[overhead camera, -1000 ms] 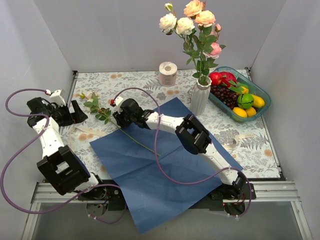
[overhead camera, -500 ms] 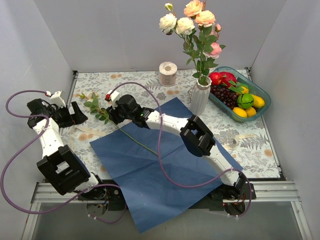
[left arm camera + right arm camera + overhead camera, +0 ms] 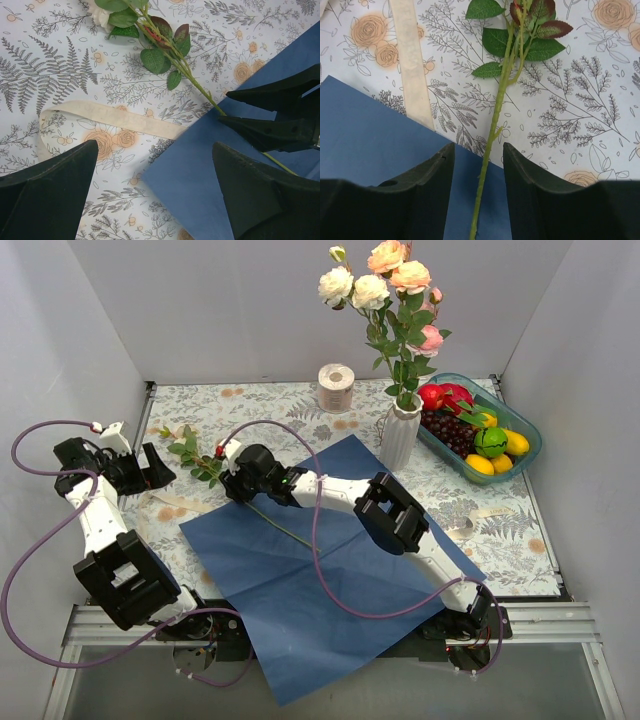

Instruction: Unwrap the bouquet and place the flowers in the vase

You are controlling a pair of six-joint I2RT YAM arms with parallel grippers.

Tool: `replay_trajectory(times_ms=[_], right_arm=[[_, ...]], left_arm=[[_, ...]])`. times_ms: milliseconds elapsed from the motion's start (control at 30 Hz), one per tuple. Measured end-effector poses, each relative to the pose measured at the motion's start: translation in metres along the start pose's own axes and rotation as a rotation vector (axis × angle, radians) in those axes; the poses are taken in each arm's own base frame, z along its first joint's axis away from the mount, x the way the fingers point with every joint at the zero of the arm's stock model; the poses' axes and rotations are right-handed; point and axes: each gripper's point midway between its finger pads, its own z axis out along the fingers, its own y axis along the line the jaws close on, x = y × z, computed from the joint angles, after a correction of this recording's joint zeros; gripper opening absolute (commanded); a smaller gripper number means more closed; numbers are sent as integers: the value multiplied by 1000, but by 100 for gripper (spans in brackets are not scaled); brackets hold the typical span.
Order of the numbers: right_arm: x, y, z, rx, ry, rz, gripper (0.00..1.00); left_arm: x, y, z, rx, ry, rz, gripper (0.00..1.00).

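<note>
One flower point(image 3: 192, 455) lies flat on the table, its white bloom point(image 3: 100, 17) at the far left and its thin green stem point(image 3: 495, 115) running onto the unfolded dark blue paper sheet point(image 3: 320, 560). My right gripper point(image 3: 234, 483) hangs low over the stem at the paper's edge. In the right wrist view the right gripper point(image 3: 479, 150) is open, one finger on each side of the stem with a gap on both. My left gripper point(image 3: 162, 466) is wide open further left, with nothing held in the left gripper point(image 3: 155, 146). The vase point(image 3: 400, 435) holds several roses point(image 3: 385, 290).
The beige ribbon point(image 3: 110, 117) lies loose on the tablecloth by the paper's left corner. A toilet-paper roll point(image 3: 336, 388) stands at the back. A teal fruit basket point(image 3: 527, 430) sits right of the vase. White walls enclose the table on three sides.
My right gripper has slid left and then a little nearer along the lying stem, staying open. The left arm and the flower have not moved.
</note>
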Motion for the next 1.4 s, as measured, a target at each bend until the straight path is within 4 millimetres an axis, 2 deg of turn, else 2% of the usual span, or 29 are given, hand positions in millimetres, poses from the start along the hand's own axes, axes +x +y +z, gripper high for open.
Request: replay_trajectory(times_ms=[367,467,500,567,600,667,867,967,1067,1167,1267,1333,1400], right_arm=[[30,4,7,-7,54,5,49],[37,7,11,-7,61,-3,38],[37,8,11,-6,62,-6,29],[38,9,11,1,62,-10,21],[38,9,12,3,62,-13,12],[38,8,12,10,62,-12,4],[37,1,11,41,60,-28,1],[29,-6,11,61,49,-33,1],[2,-27,5,92,7,-20,1],[-40,-61,-14,140,-71,17,1],[-104,-107,-58,211,-200,45,1],[-154,-134,-99,261,-316,44,1],[-204,-150,-143,302,-442,29,1]], left_arm=[[1,1,1,2,2,-4,98],[1,1,1,2,4,-6,98],[1,1,1,2,5,-6,98],[1,2,1,2,5,-4,98],[1,2,1,2,5,-4,98],[1,2,1,2,5,-3,98],[1,2,1,2,5,-4,98],[3,1,1,3,9,-8,98],[3,0,0,10,13,-12,98],[1,-2,-3,16,10,-13,98],[-5,-4,-7,24,0,-2,98],[-7,-5,-8,29,-3,2,98],[-5,-6,-8,34,2,3,98]])
